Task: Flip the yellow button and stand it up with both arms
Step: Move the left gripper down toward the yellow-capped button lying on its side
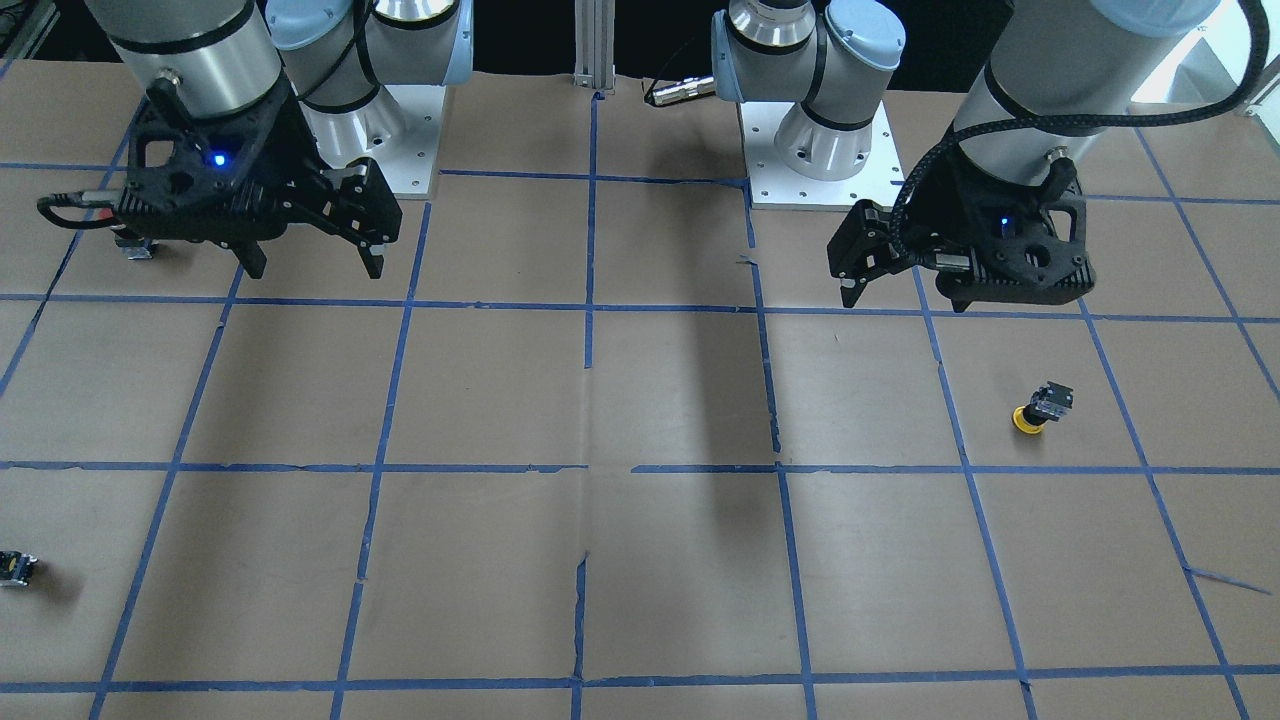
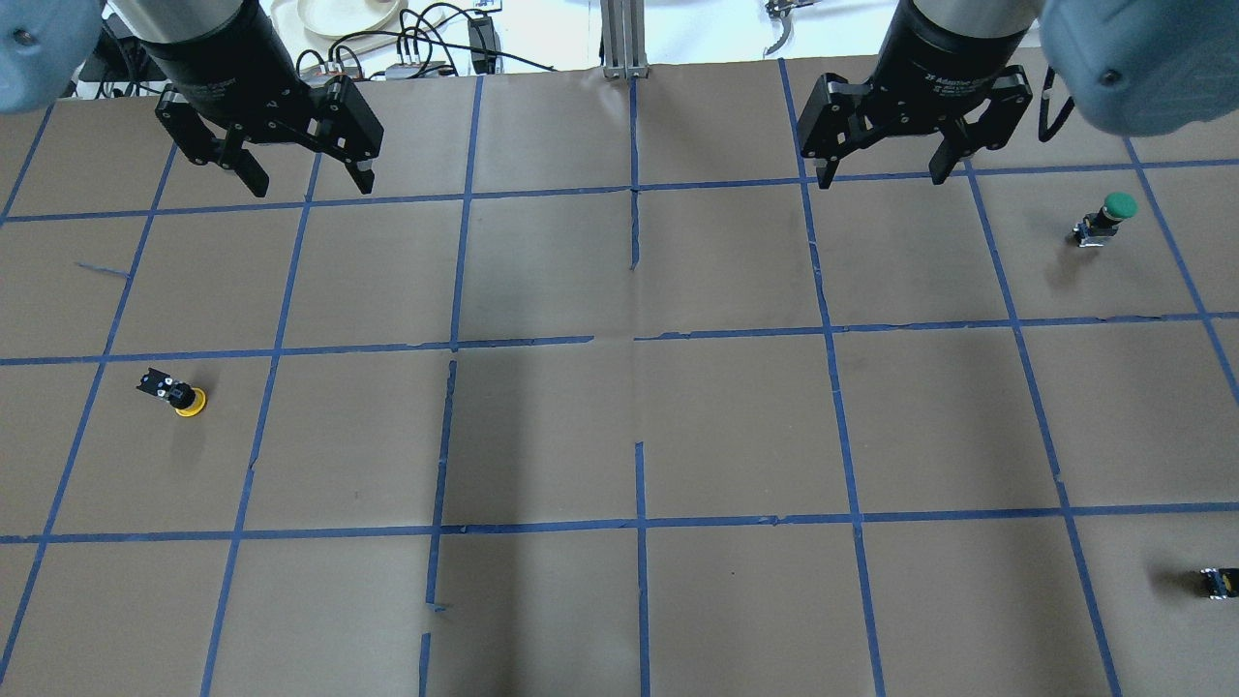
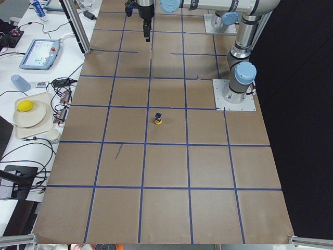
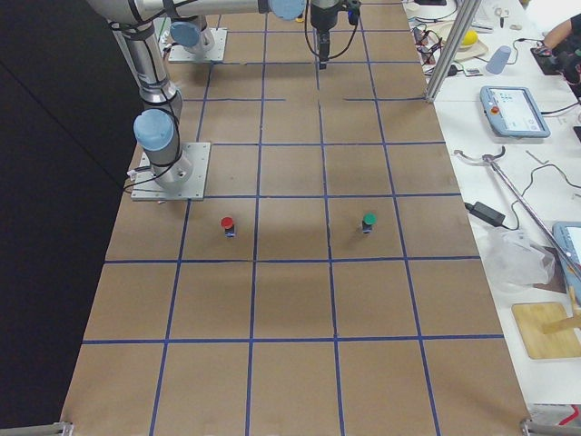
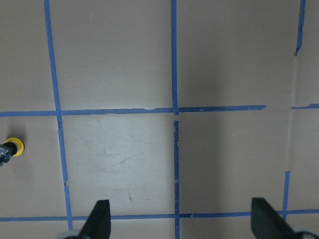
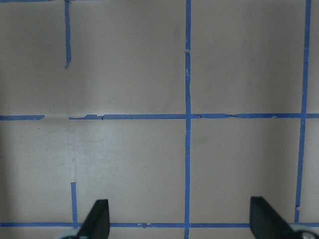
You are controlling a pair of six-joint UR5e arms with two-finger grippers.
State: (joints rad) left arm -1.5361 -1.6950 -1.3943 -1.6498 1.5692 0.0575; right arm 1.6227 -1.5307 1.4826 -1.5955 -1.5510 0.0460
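The yellow button (image 2: 175,394) stands upside down on the brown paper table, on my left side, its yellow cap on the paper and its grey base pointing away from it. It also shows in the front view (image 1: 1040,408), in the left side view (image 3: 158,119) and at the left edge of the left wrist view (image 5: 11,148). My left gripper (image 2: 310,182) hangs open and empty well above and behind it; it also shows in the front view (image 1: 905,295) and the left wrist view (image 5: 182,221). My right gripper (image 2: 879,177) is open and empty over the far right half (image 1: 313,265) (image 6: 180,221).
A green-capped button (image 2: 1103,221) stands at the right. A red-capped button (image 4: 227,224) stands near the right arm's base plate (image 4: 172,171). The red-capped button's base shows at the near right edge. Blue tape lines grid the paper.
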